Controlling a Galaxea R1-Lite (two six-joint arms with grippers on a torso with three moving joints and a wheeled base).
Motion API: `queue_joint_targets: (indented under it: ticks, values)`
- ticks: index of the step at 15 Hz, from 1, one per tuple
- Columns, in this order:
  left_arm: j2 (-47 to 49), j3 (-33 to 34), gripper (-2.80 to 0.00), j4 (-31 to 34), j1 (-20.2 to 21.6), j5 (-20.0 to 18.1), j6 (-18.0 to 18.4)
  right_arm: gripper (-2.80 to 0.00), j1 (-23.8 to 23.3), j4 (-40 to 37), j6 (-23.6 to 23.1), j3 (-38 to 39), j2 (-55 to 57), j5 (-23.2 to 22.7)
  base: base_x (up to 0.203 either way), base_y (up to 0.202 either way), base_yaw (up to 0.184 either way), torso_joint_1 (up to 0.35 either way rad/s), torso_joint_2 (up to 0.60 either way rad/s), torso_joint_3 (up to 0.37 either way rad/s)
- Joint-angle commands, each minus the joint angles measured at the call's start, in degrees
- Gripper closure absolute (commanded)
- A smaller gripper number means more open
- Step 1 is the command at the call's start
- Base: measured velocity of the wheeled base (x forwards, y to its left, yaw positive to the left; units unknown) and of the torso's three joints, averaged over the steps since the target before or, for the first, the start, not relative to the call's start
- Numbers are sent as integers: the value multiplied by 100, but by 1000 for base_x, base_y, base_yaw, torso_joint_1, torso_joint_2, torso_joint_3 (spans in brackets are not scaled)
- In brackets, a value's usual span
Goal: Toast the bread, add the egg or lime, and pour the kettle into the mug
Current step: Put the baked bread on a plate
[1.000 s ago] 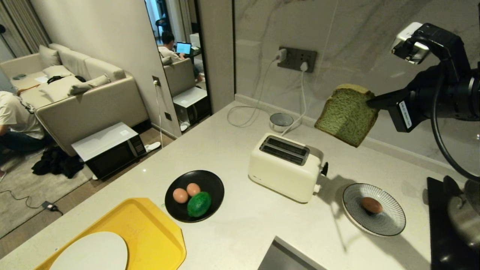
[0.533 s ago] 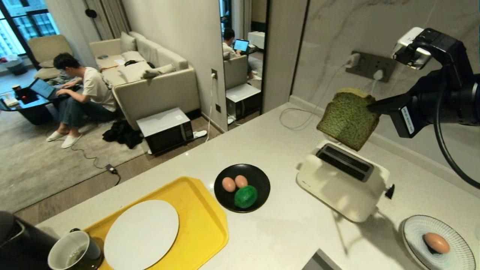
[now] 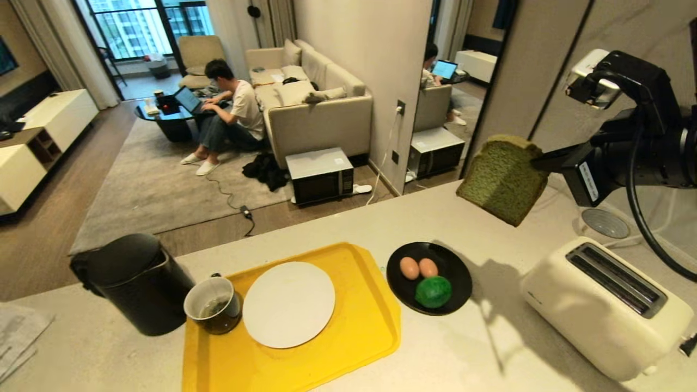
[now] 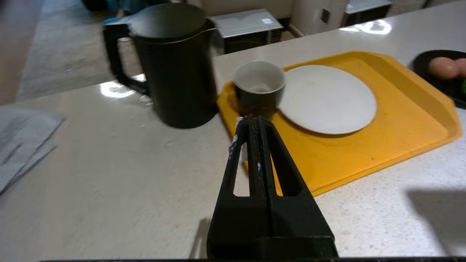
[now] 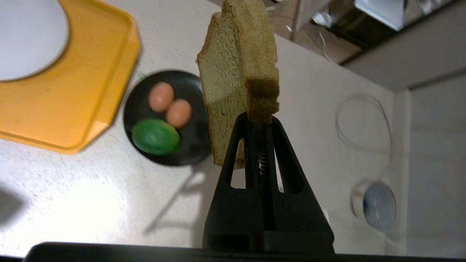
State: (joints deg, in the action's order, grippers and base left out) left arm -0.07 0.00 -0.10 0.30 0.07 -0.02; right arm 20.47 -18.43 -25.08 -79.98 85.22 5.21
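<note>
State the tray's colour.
The tray is yellow, clearest in the head view.

Bare pale stone tabletop (image 3: pixel 490 348) is lying open between the round black dish (image 3: pixel 454 288) and the cream two-slot toaster (image 3: pixel 604 310); the rectangular yellow plastic tray (image 3: pixel 359 337) is blocking my left.

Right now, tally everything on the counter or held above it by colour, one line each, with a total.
Black: 3: kettle, mug, egg dish
Yellow: 1: tray
White: 3: plate, toaster, paper
Green: 2: lime, bread in the right end effector
Pinkish-brown: 2: eggs
Grey: 1: small bowl
Total: 12
</note>
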Motion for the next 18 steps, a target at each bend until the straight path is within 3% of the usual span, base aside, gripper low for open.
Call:
queue_joint_targets:
  ticks: [1,8,14,16,18]
  values:
    - [-1,0,0,1,5,1,0,0,1,-11,-15,10,12,7,-2,-12,174,-3,-1,8]
    - [-1,0,0,1,5,1,-6,0,1,-18,-15,281,-6,-9,-1,-8,158,4,3,2]
    - [-1,0,0,1,5,1,2,0,316,-116,31,737,240,50,0,0,10,1,0,1]
    - [-1,0,0,1,5,1,-6,0,630,-81,308,986,461,232,0,0,0,0,0,0]
    - [-1,0,0,1,5,1,2,0,1113,-64,904,945,866,667,0,0,0,0,0,0]
